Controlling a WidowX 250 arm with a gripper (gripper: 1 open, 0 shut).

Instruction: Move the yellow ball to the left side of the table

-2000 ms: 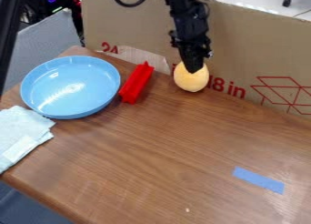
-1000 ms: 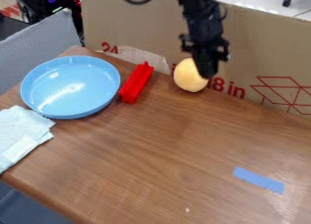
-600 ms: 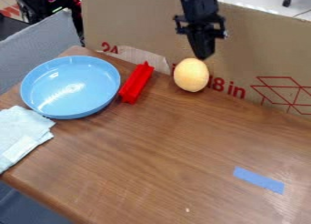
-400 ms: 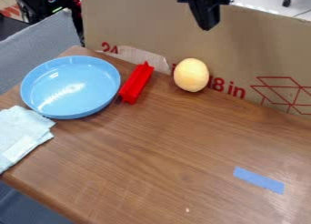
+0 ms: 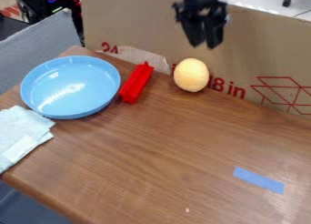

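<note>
Ball free on the surface, pincer lifted above it.

The pincer hangs above the ball, its jaws parted and holding nothing. The ball sits by itself on the surface, close against the box at the back and just right of the red block, with the blue bowl further left. One risk, as I judge it: the ball is smooth and rounded, so a descent that lands off-centre could nudge it and send it rolling along the box or into the block. A slightly egg-shaped body may also squirt out of a closing grip. Carrying it left means clearing the block and bowl.
</note>
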